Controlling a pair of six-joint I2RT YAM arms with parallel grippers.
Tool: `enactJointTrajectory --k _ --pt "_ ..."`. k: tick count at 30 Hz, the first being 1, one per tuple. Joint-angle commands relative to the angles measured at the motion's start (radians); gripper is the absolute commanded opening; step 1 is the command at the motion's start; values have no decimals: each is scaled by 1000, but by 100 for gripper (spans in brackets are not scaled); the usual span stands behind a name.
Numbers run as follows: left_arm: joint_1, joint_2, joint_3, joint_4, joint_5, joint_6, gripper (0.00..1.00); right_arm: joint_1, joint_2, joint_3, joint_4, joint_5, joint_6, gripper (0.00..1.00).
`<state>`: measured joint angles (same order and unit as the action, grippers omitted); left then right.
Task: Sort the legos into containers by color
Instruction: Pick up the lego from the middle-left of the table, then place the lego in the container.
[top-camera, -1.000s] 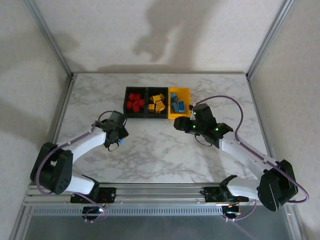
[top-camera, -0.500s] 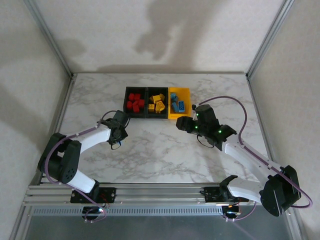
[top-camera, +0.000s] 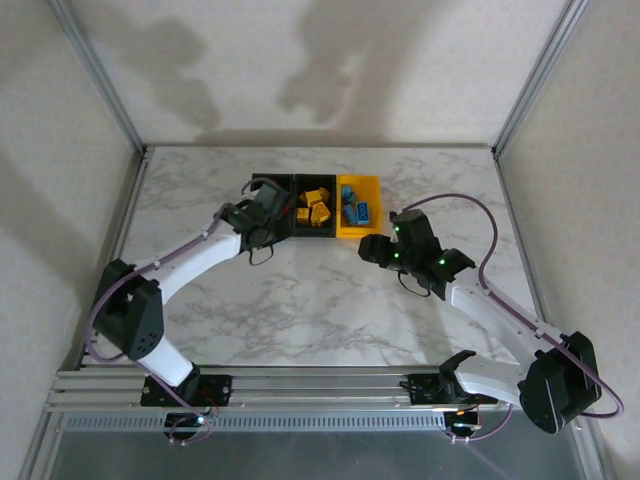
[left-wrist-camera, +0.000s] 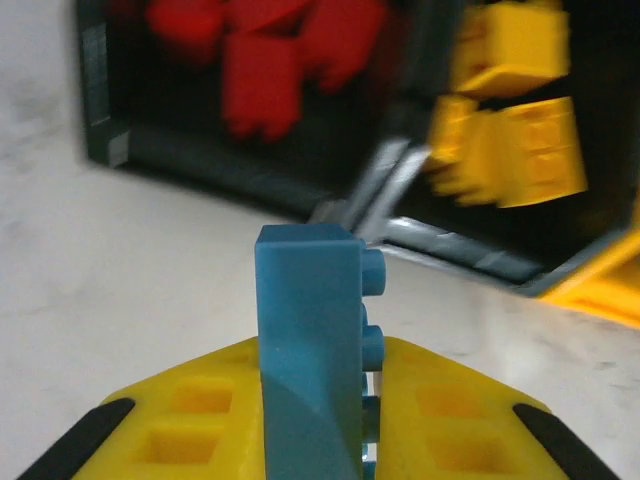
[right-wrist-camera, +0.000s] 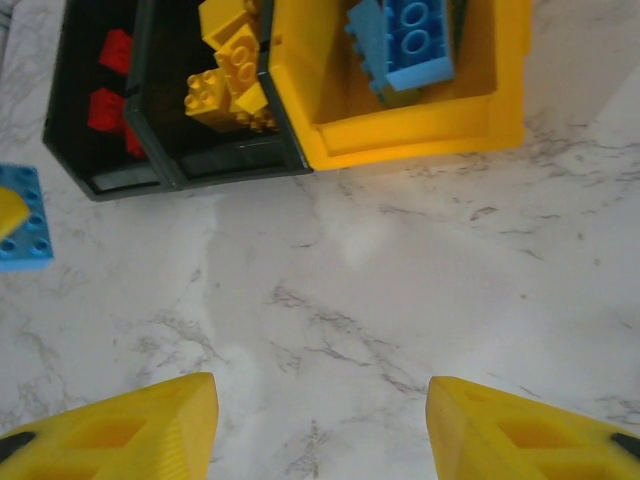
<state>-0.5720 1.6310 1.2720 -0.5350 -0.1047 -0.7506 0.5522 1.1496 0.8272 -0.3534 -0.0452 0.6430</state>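
Note:
My left gripper (left-wrist-camera: 320, 352) is shut on a blue lego (left-wrist-camera: 305, 290), held on edge with its studs to the right. It hovers just in front of the left black container (left-wrist-camera: 105, 150), which holds red legos (left-wrist-camera: 262, 60). The middle black container (top-camera: 315, 230) holds yellow legos (top-camera: 316, 206), and the yellow container (top-camera: 371, 184) holds blue legos (top-camera: 357, 209). In the top view the left gripper (top-camera: 268, 203) covers the left container. My right gripper (top-camera: 370, 248) stands open over bare marble in front of the yellow container (right-wrist-camera: 400, 135); the right wrist view shows the held blue lego (right-wrist-camera: 22, 222) at its left edge.
The marble table (top-camera: 320, 300) lies between white walls and slanted aluminium posts (top-camera: 100, 75). A purple cable (top-camera: 470, 205) loops off the right arm. Open marble stretches in front of the containers and to both sides.
The left arm has swung from the table's left-middle up to the left black container, carrying the blue lego. The right gripper has drifted slightly right and stays open.

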Motion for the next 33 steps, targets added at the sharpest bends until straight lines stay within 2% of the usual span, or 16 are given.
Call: enactJointTrajectory --k 1,7,14,17,23,25,27,33 --pt "-41 95 135 -58 34 54 19 -28 -26 8 -44 25 -2 57" --pt "-95 309 442 -106 69 106 20 -53 -77 -10 -71 31 6 57" --pt "-133 593 860 -255 89 171 21 -57 -119 -26 -103 52 24 57" --pt "-137 680 977 -293 95 184 22 -58 -134 -31 -118 63 31 57" --pt "-135 772 1057 -307 83 189 25 -59 -156 -31 -137 76 40 57" --pt "-135 784 1064 -303 83 191 32 -60 -158 -28 -140 77 40 57" --pt "-133 790 1079 -311 79 191 45 -61 -156 -25 -141 79 40 57" --pt "-135 740 1083 -288 84 198 59 -63 -139 -19 -132 86 38 58"
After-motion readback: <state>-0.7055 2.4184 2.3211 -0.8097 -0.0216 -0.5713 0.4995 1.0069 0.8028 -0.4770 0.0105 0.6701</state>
